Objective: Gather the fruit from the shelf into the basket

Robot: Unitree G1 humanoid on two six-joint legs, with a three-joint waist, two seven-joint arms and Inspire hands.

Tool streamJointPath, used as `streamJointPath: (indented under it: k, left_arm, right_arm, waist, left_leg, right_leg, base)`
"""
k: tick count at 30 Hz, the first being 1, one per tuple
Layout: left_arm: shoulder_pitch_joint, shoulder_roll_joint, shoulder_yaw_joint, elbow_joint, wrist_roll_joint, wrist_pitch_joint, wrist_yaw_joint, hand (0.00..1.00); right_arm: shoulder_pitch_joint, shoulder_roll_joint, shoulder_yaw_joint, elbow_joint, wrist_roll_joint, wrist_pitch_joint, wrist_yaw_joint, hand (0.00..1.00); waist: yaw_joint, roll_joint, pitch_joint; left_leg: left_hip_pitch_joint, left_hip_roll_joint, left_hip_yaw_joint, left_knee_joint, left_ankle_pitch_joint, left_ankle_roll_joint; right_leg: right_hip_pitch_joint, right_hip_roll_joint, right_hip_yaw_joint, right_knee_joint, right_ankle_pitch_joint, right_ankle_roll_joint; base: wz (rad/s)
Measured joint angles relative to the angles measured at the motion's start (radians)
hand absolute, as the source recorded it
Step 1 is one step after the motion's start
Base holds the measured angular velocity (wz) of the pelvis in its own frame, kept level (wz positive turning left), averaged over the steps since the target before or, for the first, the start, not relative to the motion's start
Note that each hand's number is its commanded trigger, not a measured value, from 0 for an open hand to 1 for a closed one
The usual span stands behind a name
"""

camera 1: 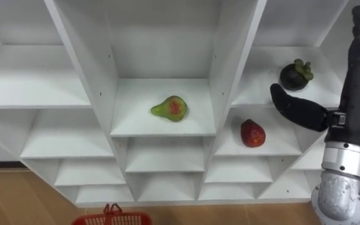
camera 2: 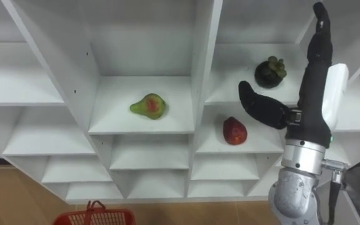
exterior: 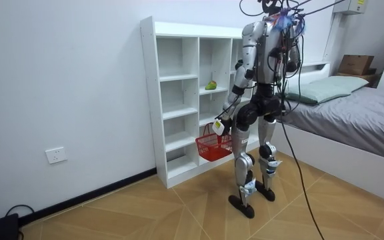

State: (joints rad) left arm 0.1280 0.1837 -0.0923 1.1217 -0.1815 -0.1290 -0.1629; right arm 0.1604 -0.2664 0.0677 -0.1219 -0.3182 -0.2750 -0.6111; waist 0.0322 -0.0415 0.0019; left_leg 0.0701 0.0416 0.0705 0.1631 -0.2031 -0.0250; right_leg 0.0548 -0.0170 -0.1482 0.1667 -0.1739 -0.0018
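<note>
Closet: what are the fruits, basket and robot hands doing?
pear: lying on middle shelf, untouched.
mangosteen: on right shelf, untouched.
red fruit: on the shelf below it, untouched.
right hand: open, raised, holding nothing.
left hand: shut on the red basket handle.
red basket: hanging off the floor.

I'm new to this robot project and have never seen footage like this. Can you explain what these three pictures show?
This is a humanoid robot that stands on two legs, here in front of a white shelf unit. Two of the pictures come from the cameras in its head, which look at the shelves. The third comes from a camera standing in the room and shows the whole robot.

On the shelves lie a green pear, a red fruit and, one shelf above that, a dark round fruit. The black shape on the right is its right robot hand, raised, open and empty, close to those two fruits. A red basket hangs from its left robot hand.
</note>
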Motion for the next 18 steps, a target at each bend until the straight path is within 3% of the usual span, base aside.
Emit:
streamJointPath:
  k: [18]
  left_arm:
    - [0.002, 0.018, -0.002, -0.025, 0.019, 0.008, 0.022, 1.00]
  right_arm:
    - [-0.198, -0.028, -0.029, 0.189, 0.137, 0.004, -0.007, 0.00]
  waist:
    - [-0.004, -0.009, 0.0031]
  left_leg:
    - [-0.014, 0.000, -0.023, 0.005, 0.000, 0.000]
  right_leg:
    - [-0.003, -0.001, -0.020, 0.000, 0.000, 0.000]
  base:
    - [0.03]
